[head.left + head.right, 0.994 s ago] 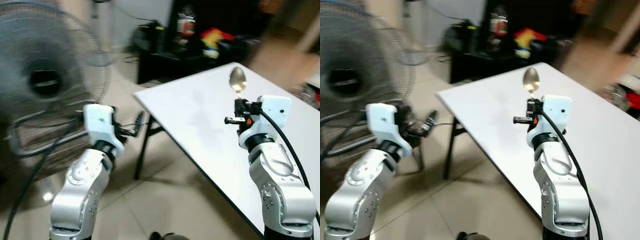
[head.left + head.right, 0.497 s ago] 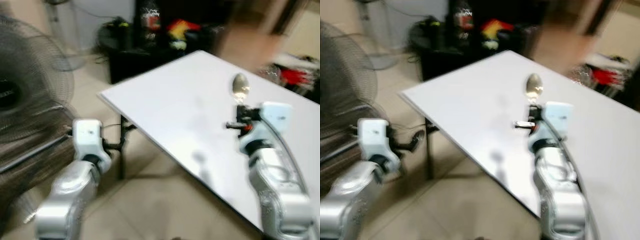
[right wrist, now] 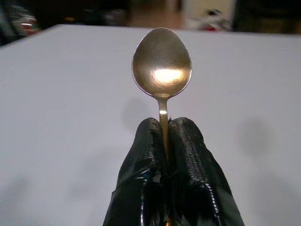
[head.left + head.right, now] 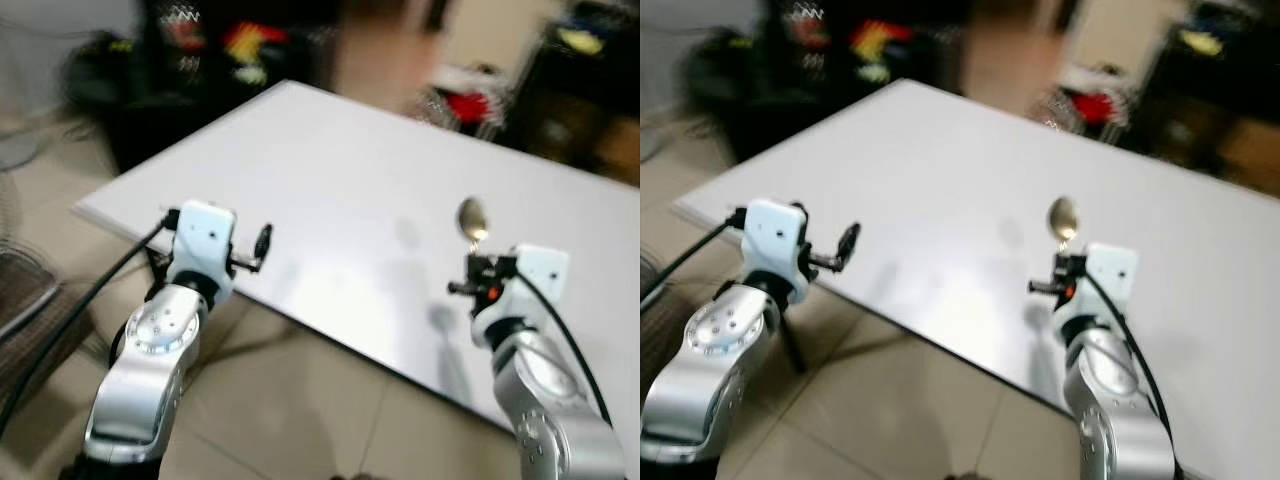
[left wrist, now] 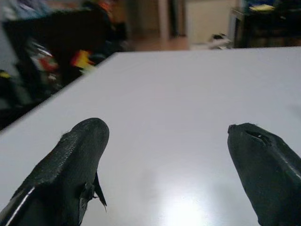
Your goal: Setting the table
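Camera swung toward the counter (image 4: pixel 330 170) over the last second; the standing fan seen earlier at the robot's left is almost out of frame, and the counter's near corner now lies on the left. Left gripper (image 4: pixel 262 243), earlier out over the floor beside the fan, now sits above the counter's near edge by that corner, fingers (image 5: pixel 70 160) spread. Right gripper (image 4: pixel 478 268) with the spoon (image 4: pixel 471 219) still stands inboard of the near edge.

Support: white table (image 4: pixel 330 190), flat matte top, corner toward the robot's left.
Base: dark legs, apparently, under near edge (blurred).
Ground: beige tiled floor (image 4: pixel 300 410) beneath.
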